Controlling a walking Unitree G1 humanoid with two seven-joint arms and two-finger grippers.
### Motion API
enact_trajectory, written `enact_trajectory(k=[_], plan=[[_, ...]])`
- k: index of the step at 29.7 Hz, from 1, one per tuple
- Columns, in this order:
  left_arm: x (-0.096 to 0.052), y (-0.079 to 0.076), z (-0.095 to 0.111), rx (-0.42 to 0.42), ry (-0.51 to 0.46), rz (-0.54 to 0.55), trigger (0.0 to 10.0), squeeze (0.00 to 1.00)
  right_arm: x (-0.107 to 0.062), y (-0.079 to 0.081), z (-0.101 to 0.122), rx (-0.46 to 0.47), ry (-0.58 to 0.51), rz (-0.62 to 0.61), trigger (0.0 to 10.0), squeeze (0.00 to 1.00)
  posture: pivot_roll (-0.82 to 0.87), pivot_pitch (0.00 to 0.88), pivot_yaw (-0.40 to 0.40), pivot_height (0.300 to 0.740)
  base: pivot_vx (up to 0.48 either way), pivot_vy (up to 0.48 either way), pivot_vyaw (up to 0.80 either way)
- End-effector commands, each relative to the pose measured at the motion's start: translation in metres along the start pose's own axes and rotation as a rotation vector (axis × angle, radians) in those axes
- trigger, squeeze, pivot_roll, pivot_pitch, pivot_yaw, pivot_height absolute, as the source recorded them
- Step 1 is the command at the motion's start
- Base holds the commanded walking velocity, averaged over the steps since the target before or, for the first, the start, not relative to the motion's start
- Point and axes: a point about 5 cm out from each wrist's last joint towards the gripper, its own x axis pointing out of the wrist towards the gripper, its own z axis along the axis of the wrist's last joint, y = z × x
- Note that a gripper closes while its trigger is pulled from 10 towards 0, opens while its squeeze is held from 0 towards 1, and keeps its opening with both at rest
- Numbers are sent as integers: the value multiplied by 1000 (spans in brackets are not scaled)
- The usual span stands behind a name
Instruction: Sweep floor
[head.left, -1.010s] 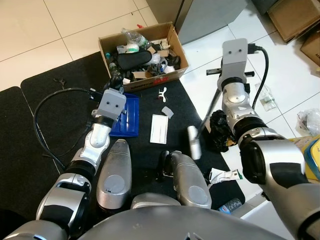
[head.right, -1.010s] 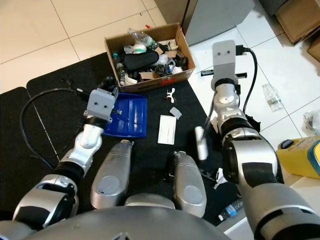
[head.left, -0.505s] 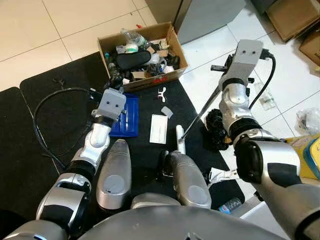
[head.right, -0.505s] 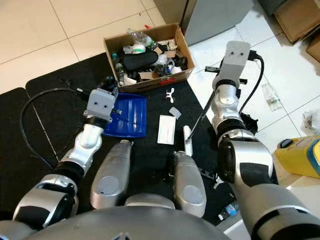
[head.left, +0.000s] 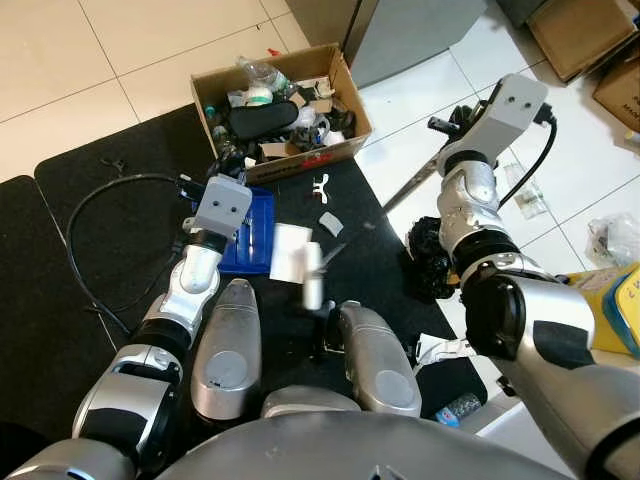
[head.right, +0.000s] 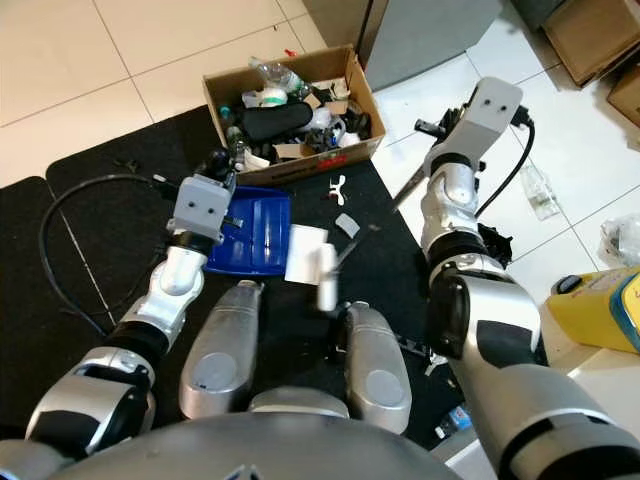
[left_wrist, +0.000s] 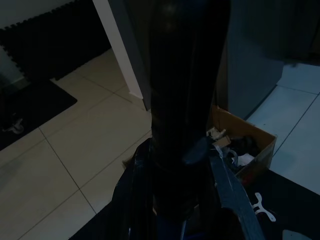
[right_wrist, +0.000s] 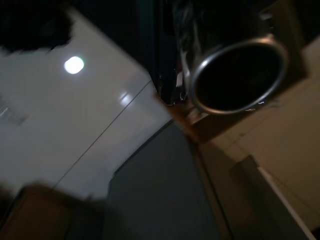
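My left gripper (left_wrist: 175, 200) is shut on the black handle of a blue dustpan (head.left: 258, 235), which lies on the black mat (head.left: 120, 230). My right gripper (head.right: 432, 127) is shut on the thin metal handle of a broom (head.left: 385, 205). The handle slants down to the white broom head (head.left: 313, 275) in front of my knees. A white sheet of paper (head.left: 288, 252) lies against the dustpan's right edge, touching the broom head. A small white scrap (head.left: 330, 222) and a white clip (head.left: 322, 184) lie on the mat beyond it.
An open cardboard box (head.left: 352, 105) full of rubbish stands at the mat's far edge. A black cable (head.left: 90, 205) loops on the left. A crumpled black bag (head.left: 430, 262) lies on white tiles to the right, near a yellow container (head.left: 620, 300).
The broom head has swept left across the mat, and the white paper has slid with it up to the dustpan. My right wrist has tilted outward. The left arm has stayed still.
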Motion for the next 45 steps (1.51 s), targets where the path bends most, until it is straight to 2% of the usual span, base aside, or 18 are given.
enact_trajectory(k=[1,6,9,10,13,16,17,19,23,24,25,27,30,36,39,45], plan=[[-20,-12,-24,10,151,-70,10000,0,0,1,-5,150,44,-21,10000,0,329,187,-136,740,0,0,0],[-19,-12,-24,9,152,-70,10000,0,0,5,-6,169,44,-9,10000,0,325,185,-135,740,0,0,0],[-19,-12,-24,9,151,-72,10000,0,0,14,-4,255,25,51,10000,0,325,185,-135,740,0,0,0],[-19,-12,-24,9,151,-72,10000,0,0,15,-2,241,12,70,10000,0,325,185,-135,740,0,0,0],[-19,-12,-24,9,151,-71,10000,0,2,17,6,174,-29,112,10000,0,324,182,-135,740,0,0,0],[-19,-13,-23,11,147,-73,10000,0,4,19,23,-70,-127,175,10000,0,324,180,-136,740,0,0,0],[-19,-13,-23,11,147,-73,10000,0,4,19,23,-70,-127,175,10000,0,324,180,-136,740,0,0,0],[-18,-13,-21,15,129,-75,10000,0,5,18,34,-191,-183,209,10000,0,318,174,-136,740,0,0,0],[-16,-11,-18,7,107,-65,10000,0,5,18,40,-239,-212,235,10000,0,314,166,-137,740,0,0,0],[-8,-8,-9,-12,57,-42,10000,0,4,18,46,-314,-253,269,10000,0,316,160,-137,740,0,0,0],[-8,-8,-9,-12,57,-42,10000,0,4,18,46,-314,-253,269,10000,0,316,160,-137,740,0,0,0],[1,-5,2,-25,2,-27,10000,0,3,19,50,-379,-286,292,10000,0,315,153,-138,740,0,0,0],[12,-4,18,-37,-74,-24,10000,0,3,19,55,-426,-313,303,10000,0,311,141,-140,740,0,0,0],[27,-4,41,-60,-178,-14,10000,0,6,14,55,-404,-289,258,10000,0,310,128,-144,740,0,0,0],[30,-4,45,-67,-194,-10,10000,0,7,8,58,-408,-292,216,10000,0,311,122,-145,740,0,0,0],[31,-5,53,-80,-223,-16,10000,0,8,-3,73,-509,-368,109,10000,0,305,119,-145,740,0,0,0]])
